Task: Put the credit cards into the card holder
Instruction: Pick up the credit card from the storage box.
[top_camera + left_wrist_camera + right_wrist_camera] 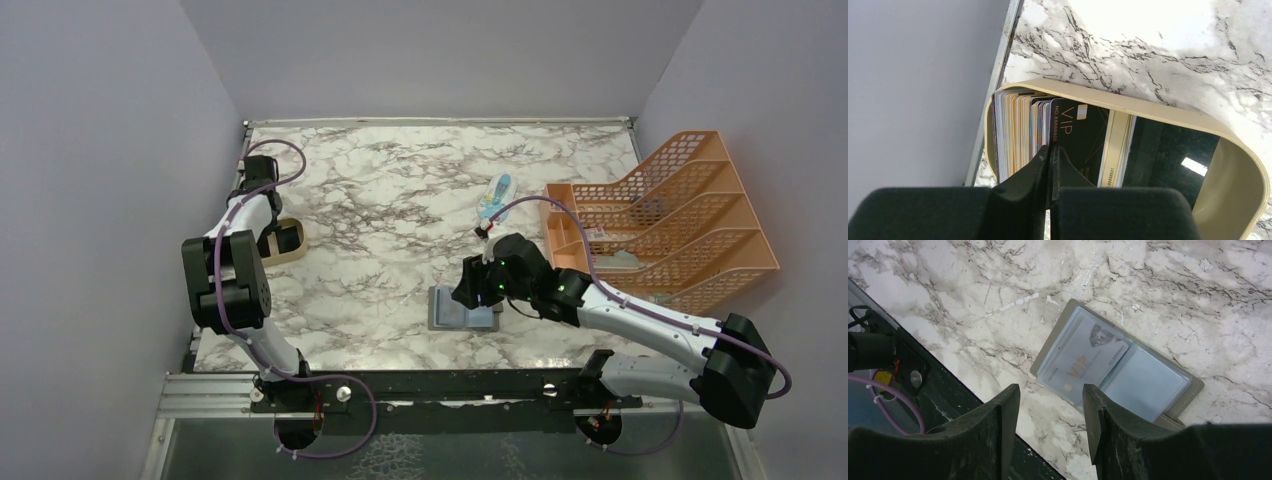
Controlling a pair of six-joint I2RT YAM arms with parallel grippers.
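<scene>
One open grey folding wallet lies flat on marble table, near edge, centre; pale VIP card in one pocket. Right hand hovers above, fingers apart. Farther left, tan oval tray holds upright card stack; left hand clamped on black VIP card.

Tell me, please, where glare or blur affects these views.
Left wrist view: the white marble tabletop is washed out, a light glints in the tan oval plastic tray, the left hand is blurred, the black VIP card legible. Right wrist view: the right hand is soft, the grey square folding wallet sharp. Top view: evenly lit.
</scene>
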